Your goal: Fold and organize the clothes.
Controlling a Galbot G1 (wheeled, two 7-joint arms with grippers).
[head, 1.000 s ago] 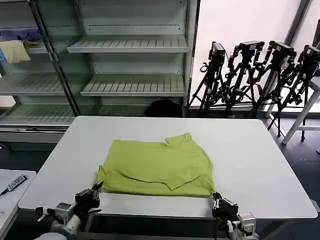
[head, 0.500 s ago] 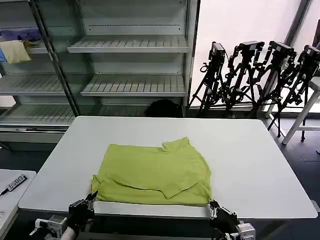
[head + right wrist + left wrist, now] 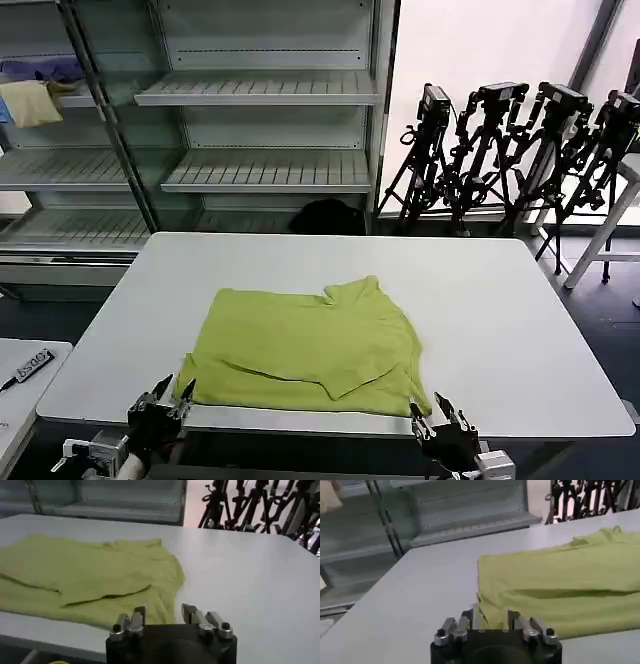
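Lying folded on the white table (image 3: 520, 330), the T-shirt (image 3: 310, 350) reaches its near edge. Left gripper (image 3: 160, 398) and right gripper (image 3: 437, 418) sit spread, empty, just beside its near corners.

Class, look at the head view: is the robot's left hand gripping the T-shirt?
No: the left hand sits open at the table's near edge, just off the T-shirt's corner, holding nothing.

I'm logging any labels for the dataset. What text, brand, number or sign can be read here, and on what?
None can be read.
The lime yellow-green cotton T-shirt on the white table shows plain fabric, no print.
The small black-and-white object on the side table bears marks too small to read.
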